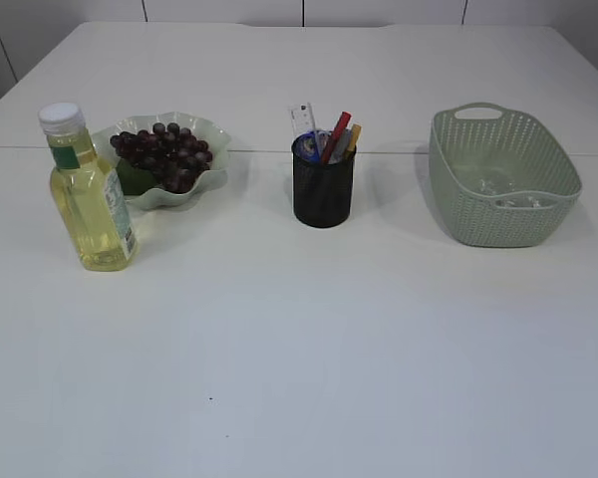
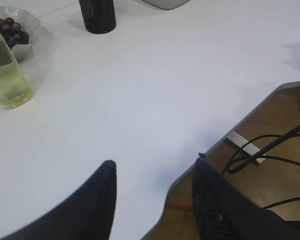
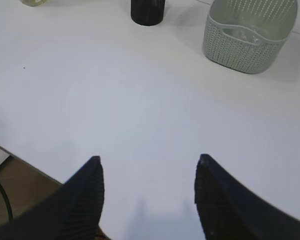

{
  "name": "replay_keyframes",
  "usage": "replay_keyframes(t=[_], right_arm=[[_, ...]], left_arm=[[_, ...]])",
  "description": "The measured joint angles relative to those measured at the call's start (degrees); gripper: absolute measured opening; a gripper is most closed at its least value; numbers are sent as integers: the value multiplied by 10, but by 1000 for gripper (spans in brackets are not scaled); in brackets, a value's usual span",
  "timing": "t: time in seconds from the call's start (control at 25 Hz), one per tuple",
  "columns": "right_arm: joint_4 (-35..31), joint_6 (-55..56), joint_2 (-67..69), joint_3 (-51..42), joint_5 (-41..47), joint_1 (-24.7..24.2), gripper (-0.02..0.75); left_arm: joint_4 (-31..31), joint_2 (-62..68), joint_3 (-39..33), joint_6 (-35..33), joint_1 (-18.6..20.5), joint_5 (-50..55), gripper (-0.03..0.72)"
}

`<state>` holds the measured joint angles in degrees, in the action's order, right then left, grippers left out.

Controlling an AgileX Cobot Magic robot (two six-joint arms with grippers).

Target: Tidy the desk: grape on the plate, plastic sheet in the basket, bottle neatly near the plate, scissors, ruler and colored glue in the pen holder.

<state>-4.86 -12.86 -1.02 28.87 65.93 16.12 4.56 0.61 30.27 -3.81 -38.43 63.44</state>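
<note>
Mostly done, by the look of it. You see the grape (image 1: 165, 154) bunch heaped on the plate (image 1: 211, 132), dark purple and matte, over something green. The plate is pale, glossy, with a wavy rim. The bottle (image 1: 88, 194) stands upright just beside the plate, at its front left; clear plastic, yellow liquid, white ribbed cap, green label. Neat enough.

The pen holder (image 1: 323, 189) is a black mesh cylinder at mid tabletop (image 1: 299, 349). A clear ruler (image 1: 303, 119) pokes up from it, with a red stick and an orange-yellow one alongside, likely the colored glue (image 1: 337, 132). Something blue sits at the rim; it may be the scissors' handle, but you cannot tell for sure.

The basket (image 1: 504, 179) is grey-green woven plastic, oval, with a handle slot. A crinkled transparent layer shows at its bottom, probably the plastic sheet (image 1: 496, 187).

The left gripper (image 2: 155, 167) hangs over the near tabletop edge, fingers (image 2: 102, 195) spread and holding nothing. The right gripper (image 3: 149, 162) is likewise released and bare, high over the white surface, well apart from everything.

Nothing loose remains on the tabletop in these views. Judgement: task at its end, or only a check left.
</note>
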Motion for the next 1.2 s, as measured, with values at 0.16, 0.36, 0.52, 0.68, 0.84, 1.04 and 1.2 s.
replay_keyframes(t=[0.16,0.36,0.52,0.68,0.84,1.04,1.2], right_arm=[[1,7,0,0,0,0,458],[1,7,0,0,0,-18,458],[2,7,0,0,0,-78,458],[4,7,0,0,0,-124,458],[4,7,0,0,0,-141,458],[4,7,0,0,0,-145,458],[4,8,0,0,0,-145,458]], left_arm=[[-1,0,0,2,-1,0,362],[2,0,0,3,9,0,360],[2,0,0,3,67,0,359],[2,0,0,3,169,0,354],[3,0,0,3,246,0,350],[3,0,0,3,263,0,349],[3,0,0,3,263,0,349]])
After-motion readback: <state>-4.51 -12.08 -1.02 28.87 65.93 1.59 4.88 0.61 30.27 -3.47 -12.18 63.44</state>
